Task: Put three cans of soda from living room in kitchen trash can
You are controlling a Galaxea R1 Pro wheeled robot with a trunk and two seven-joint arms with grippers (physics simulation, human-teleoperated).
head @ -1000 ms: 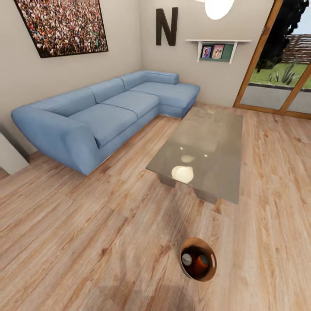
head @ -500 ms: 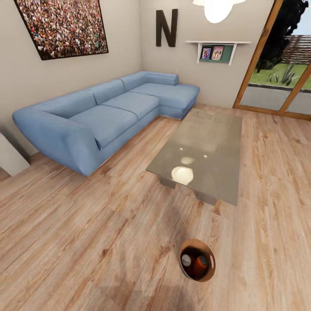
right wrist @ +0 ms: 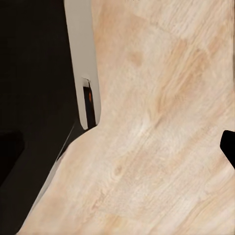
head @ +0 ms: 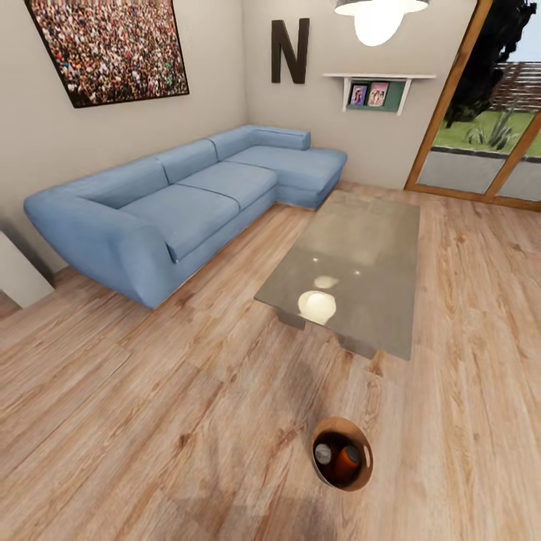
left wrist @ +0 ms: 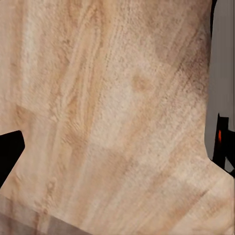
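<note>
- Bin point(head: 366, 449): a small round bin with a brown inner wall and rim, standing on the wooden floor point(head: 135, 421) near the lower edge of the head view, in front of the glass table point(head: 353, 270) and apart from it.
- Cans: inside the bin lie an orange can point(head: 348, 460) and, just beside it, a can end showing a grey metal top point(head: 323, 453); how many cans the bin holds in all cannot be told.
- Living room: a long blue corner sofa point(head: 180, 199) stands along the walls to the left of the glass table; a crowd picture point(head: 109, 46) hangs above it, and a black letter N point(head: 289, 49) is on the far wall.
- Further fittings: a white shelf point(head: 379, 89) with small framed photos, a hanging lamp point(head: 379, 15) whose glow reflects in the table top, and a wood-framed glass door point(head: 481, 113) giving on to a garden.
- Left gripper: the left wrist view looks at floorboards, with a dark shape point(left wrist: 10, 154) at one edge; whether the fingers are apart or together cannot be told.
- Right gripper: the right wrist view shows floorboards beside a black and grey robot part point(right wrist: 39, 88); finger spacing cannot be told.
</note>
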